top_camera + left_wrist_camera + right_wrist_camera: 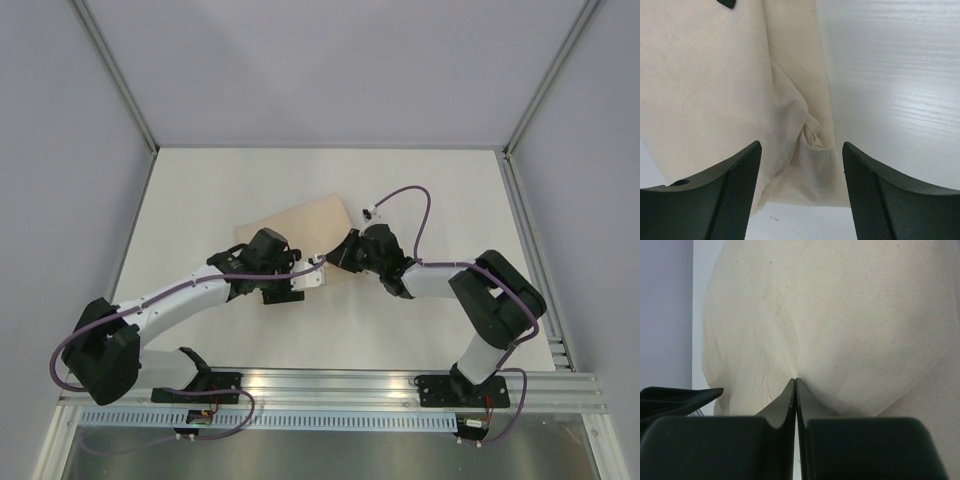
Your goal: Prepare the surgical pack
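The white table takes up most of the overhead view. Only one thing of the pack is seen on it: the tan cloth sheet, folded into a compact bundle near the middle. No tray, clamps or packets are visible; whether they are wrapped inside cannot be told.

The bundle is approached from both sides, and the two arms meet at its near edge. Most of the cloth lies beyond the grippers, away from the arm bases.

The right gripper is pressed together, and a thin pucker of the sheet is pinched at its tips, with creases fanning out from that spot.

The left gripper is spread wide and nothing is gripped in it. Below its jaws the cloth is seen with a fold line running straight away from the fingers. A small crumpled corner sits just beyond the gap, towards one finger.

The wrapping is judged to be far along. Any further tuck would be made from the near edge, where the right gripper has hold and the left one is free.
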Controlling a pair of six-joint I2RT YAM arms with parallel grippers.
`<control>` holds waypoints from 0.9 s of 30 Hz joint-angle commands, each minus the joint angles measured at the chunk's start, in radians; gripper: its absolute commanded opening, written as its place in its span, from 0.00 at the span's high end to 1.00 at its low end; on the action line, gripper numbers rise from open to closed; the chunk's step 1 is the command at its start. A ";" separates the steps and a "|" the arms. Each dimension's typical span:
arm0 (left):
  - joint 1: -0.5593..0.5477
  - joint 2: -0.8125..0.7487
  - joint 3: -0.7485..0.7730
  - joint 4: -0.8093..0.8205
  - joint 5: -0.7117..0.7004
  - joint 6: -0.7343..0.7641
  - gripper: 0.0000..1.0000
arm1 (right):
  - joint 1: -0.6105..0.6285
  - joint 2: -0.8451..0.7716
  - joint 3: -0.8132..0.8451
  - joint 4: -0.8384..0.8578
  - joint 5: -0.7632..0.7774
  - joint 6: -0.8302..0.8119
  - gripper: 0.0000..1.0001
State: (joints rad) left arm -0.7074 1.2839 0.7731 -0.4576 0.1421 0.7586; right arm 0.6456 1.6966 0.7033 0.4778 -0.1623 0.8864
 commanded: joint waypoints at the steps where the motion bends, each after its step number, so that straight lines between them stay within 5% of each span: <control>1: -0.006 -0.026 0.100 -0.033 0.069 -0.033 0.25 | 0.012 0.011 -0.030 -0.067 0.010 -0.021 1.00; 15: -0.041 0.195 0.180 0.039 0.037 -0.110 0.37 | 0.012 -0.129 -0.027 -0.199 0.030 -0.009 0.98; 19: -0.046 0.197 0.141 0.066 -0.048 -0.084 0.63 | 0.009 -0.239 -0.048 -0.281 0.075 0.012 0.80; 27: -0.046 0.147 0.100 0.079 -0.049 -0.041 0.62 | 0.002 -0.330 -0.084 -0.344 0.121 0.085 0.65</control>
State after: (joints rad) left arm -0.7475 1.4548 0.8883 -0.3862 0.1024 0.6930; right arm 0.6483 1.3750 0.6342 0.1532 -0.0765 0.9302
